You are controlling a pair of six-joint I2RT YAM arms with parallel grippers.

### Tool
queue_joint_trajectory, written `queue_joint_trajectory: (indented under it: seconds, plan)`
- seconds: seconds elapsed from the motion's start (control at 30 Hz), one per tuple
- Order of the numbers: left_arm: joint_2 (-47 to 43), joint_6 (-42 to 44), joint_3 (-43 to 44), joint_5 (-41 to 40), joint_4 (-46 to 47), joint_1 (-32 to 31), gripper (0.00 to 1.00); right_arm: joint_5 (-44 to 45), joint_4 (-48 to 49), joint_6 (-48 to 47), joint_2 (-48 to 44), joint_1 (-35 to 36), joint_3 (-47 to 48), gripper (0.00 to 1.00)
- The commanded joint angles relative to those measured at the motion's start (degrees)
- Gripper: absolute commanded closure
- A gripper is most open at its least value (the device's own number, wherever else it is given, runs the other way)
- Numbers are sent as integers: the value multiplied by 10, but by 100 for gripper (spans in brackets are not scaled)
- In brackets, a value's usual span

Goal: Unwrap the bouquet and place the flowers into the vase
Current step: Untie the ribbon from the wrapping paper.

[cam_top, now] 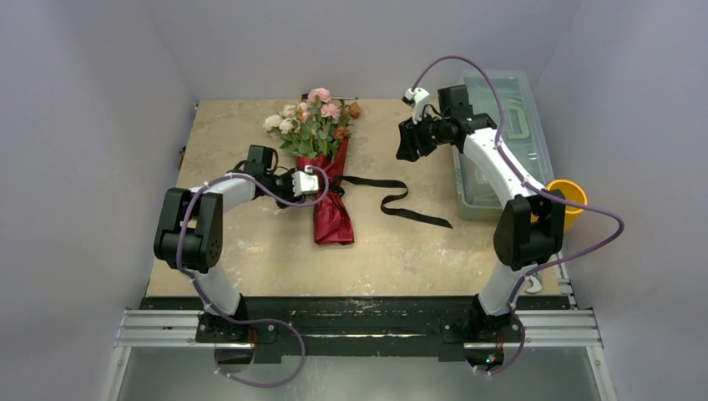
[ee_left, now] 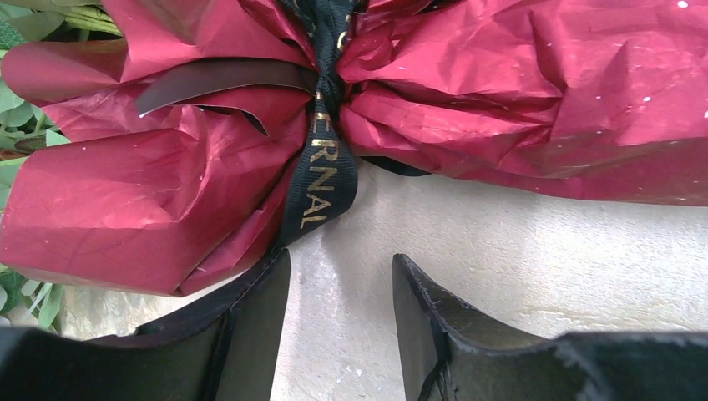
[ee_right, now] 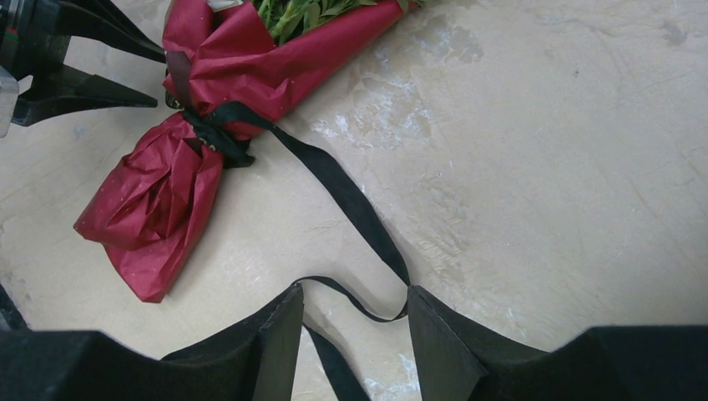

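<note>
**Bouquet wrapped; both pincers empty**

The bouquet [cam_top: 324, 171] lies on the worktop [cam_top: 242, 142], blooms toward the far edge. Its maroon paper is tied at the waist by a black ribbon [ee_right: 342, 188], whose loose tail trails right. The left pincer [ee_left: 341, 263] sits just beside the tied waist, jaws partly apart, nothing between them. The right pincer [ee_right: 355, 292] hangs above the ribbon tail, jaws likewise parted and empty. The vase [cam_top: 569, 194] stands at the right edge, partly hidden by the right arm, near a clear box [cam_top: 501, 125].

left tool [ee_left: 341, 263]: jaws apart, nothing between | bouquet [ee_left: 167, 192]: crinkled maroon wrap pinched at its waist by black ribbon [ee_left: 324, 180] with gold letters, just beyond the fingertips | leaves [ee_left: 17, 125]: green, far left edge | counter [ee_left: 518, 251]: pale, mottled
</note>
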Motion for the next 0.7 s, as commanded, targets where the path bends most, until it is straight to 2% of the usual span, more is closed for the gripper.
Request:
queue_joint_trajectory:
  seconds: [0.0, 0.37, 0.67]
  plan:
    - [5, 20, 23, 12, 10, -1, 52, -21, -8, -5, 1, 2, 26, 47]
    - [-18, 30, 10, 9, 10, 28, 51, -24, -6, -6, -3, 2, 12, 47]
    - [10, 31, 4, 12, 48, 2, 47, -25, -18, -8, 0, 2, 13, 46]
